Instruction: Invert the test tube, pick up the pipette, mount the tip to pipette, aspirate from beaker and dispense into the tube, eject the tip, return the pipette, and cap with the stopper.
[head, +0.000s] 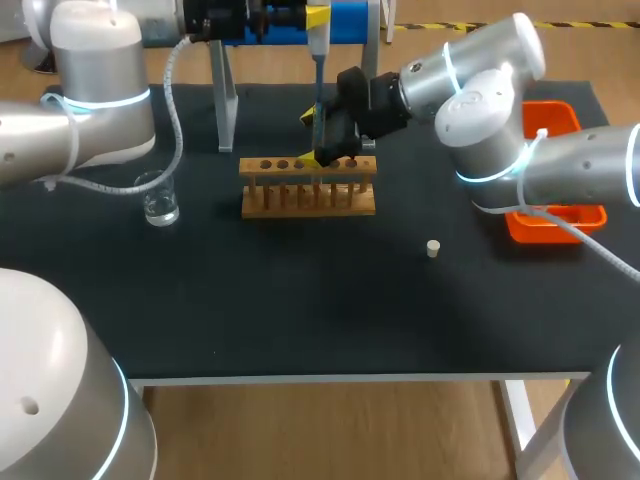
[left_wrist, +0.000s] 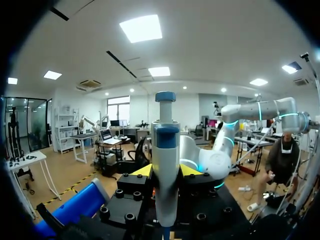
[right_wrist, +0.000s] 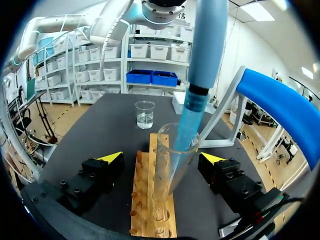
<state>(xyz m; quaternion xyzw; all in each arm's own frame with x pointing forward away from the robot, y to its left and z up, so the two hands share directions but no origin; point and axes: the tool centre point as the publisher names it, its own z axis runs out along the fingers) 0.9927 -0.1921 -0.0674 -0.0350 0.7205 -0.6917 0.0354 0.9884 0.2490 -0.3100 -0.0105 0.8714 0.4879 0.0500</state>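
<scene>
Pipette tip down in the test tube at the rack, stopper lying loose out front.

Nearest the table's front edge, the small pale stopper (head: 433, 248) lies alone on the black table (head: 300, 310). Further back, the glass beaker (head: 160, 200) holding clear liquid stands off to the left. The wooden rack (head: 308, 200) sits in the middle. There the test tube (right_wrist: 165, 175) stands mouth-up between the right gripper's (right_wrist: 162, 157) released fingers, which keep clear of the glass. The blue pipette tip (right_wrist: 189, 125) dips into the tube's mouth. Above it the left gripper (left_wrist: 166, 170) is clenched on the pipette (left_wrist: 165, 150), holding it upright. At the back stands a blue-topped stand (head: 350, 20), and an orange tray (head: 555, 118) sits far right.
</scene>
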